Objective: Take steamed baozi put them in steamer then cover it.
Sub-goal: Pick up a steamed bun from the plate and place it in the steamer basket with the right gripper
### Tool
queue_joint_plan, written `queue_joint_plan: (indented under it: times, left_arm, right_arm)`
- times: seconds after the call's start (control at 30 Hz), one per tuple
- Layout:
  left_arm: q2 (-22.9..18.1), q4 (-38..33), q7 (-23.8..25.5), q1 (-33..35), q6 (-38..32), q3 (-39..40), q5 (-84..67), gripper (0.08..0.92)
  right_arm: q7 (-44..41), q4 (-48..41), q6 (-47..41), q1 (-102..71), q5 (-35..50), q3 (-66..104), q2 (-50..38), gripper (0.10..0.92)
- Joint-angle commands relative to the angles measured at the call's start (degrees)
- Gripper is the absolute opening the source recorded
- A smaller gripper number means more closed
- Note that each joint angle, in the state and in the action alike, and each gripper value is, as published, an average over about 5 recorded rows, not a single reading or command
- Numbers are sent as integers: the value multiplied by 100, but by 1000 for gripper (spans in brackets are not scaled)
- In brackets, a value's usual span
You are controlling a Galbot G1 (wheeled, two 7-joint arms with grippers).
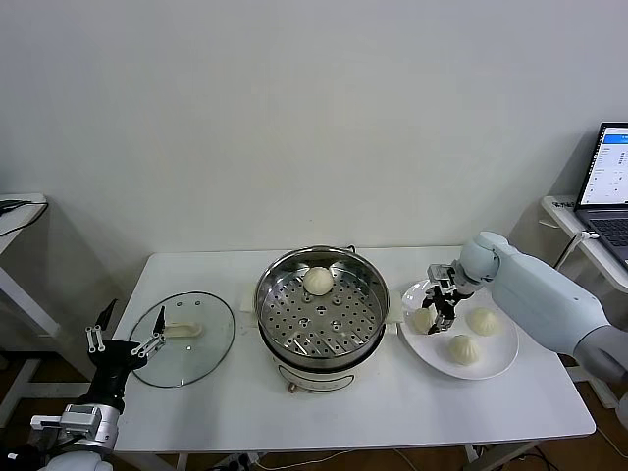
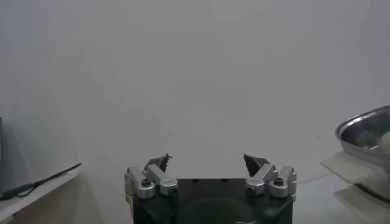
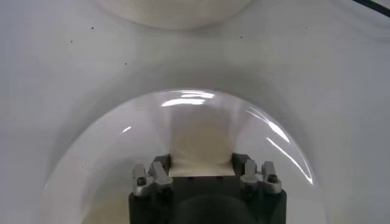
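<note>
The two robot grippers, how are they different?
The left gripper hangs open and empty beside the round clear glass lid; the right gripper is closed on a cream-white pleated bun. The left one is raised high near the table's left edge; the right one is over the flat white plate. Both have metal fingers.

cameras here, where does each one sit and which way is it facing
Head view: high on the robot, looking down at table, steamer, both arms.
Left wrist view: behind the open left gripper, facing the wall; steamer rim shared with head view.
Right wrist view: above the right gripper closing around a baozi on the plate.
</note>
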Motion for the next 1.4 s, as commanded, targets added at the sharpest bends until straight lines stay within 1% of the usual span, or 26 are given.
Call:
queue_joint_plan:
  times: [0.03,0.2,0.37,0.53,0.73,0.87,1.03,1.2,1.4]
  left_arm:
    - [4,-25,-3,5,6,6,6,823]
    - [12,-66,-8,20,6,16,32,823]
    - [14,-97,-7,30,-6,48,59,823]
    - [32,-145,-4,26,-12,58,59,823]
    - [67,-186,0,28,-20,16,54,823]
    - [64,-195,3,25,-21,10,53,823]
    - [59,-174,8,3,-16,-19,48,823]
    - [48,-160,8,-16,-9,-48,38,823]
    - [50,-109,12,-24,-2,-121,29,823]
  right_arm:
    - [-63,577,-113,583,589,-564,-561,679]
    - [-104,1707,-441,2104,1666,-1981,-1377,679]
    - [-130,2754,-824,3951,2417,-3543,-1769,679]
    - [-72,3578,-1312,4796,2855,-4219,-1770,679]
    - [180,4276,-1925,5264,3495,-4488,-1201,679]
    - [367,4355,-2189,5367,3935,-4482,-514,679]
    - [584,4130,-2432,5283,4343,-4381,468,679]
    - [701,3741,-2526,4832,4345,-4203,1210,683]
    - [740,2993,-2557,4156,4091,-3903,1960,691]
